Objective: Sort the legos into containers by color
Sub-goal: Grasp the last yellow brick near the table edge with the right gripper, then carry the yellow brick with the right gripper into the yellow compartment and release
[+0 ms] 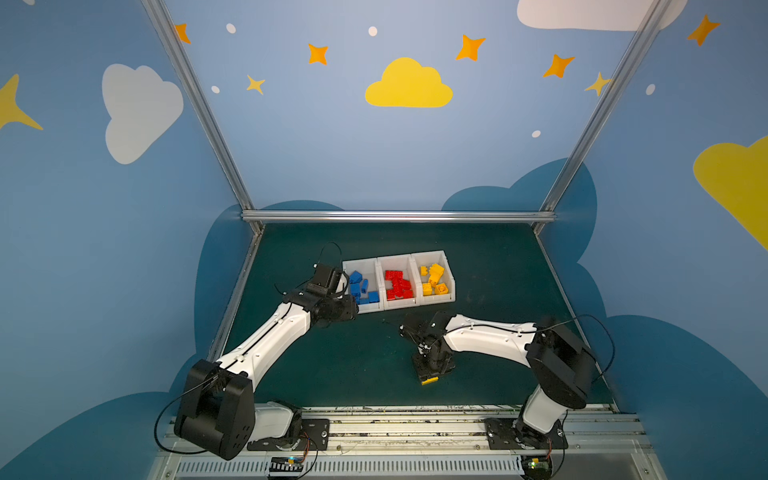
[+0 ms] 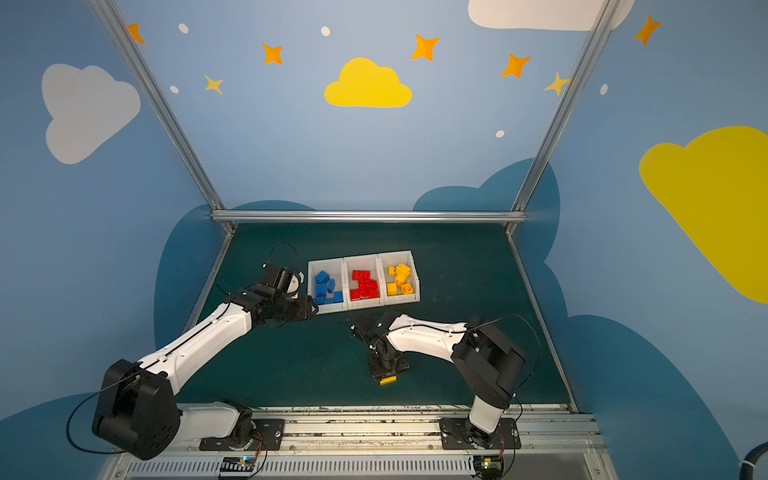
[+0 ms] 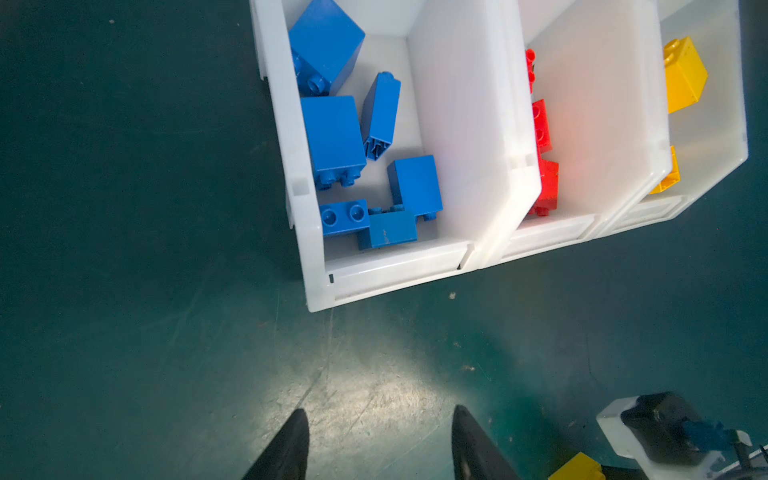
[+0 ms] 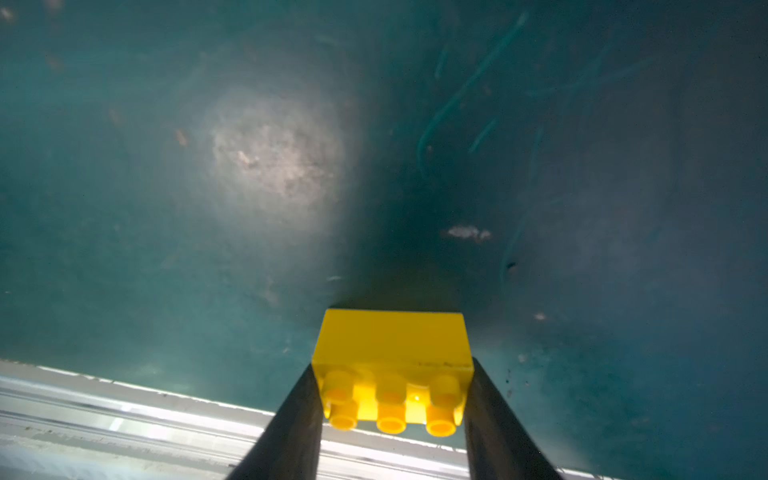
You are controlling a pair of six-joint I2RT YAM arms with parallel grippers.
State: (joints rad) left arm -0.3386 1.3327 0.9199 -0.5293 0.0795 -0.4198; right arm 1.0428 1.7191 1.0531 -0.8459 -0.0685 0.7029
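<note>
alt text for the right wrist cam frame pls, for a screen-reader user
A yellow lego brick, six studs facing the camera, sits between two dark fingers that touch its sides. Behind it lies a scuffed dark green table mat with a bright patch of light, and a silver metal rail runs along the mat's edge.

A yellow cloud (image 1: 408, 85) is painted high on the blue back wall (image 1: 374, 166), with orange stars (image 1: 318, 54) above it to either side and a white cloud (image 1: 139, 110) on the side wall (image 1: 62, 216) to its left. 2 aluminium posts (image 1: 199, 104) slant down on either side of that cloud to 1 horizontal aluminium bar (image 1: 395, 216) below it. Further beneath the cloud lies a scuffed dark green mat (image 1: 478, 266) catching a pale patch of light, ending at a metal rail (image 1: 415, 424) along its near edge.
</note>
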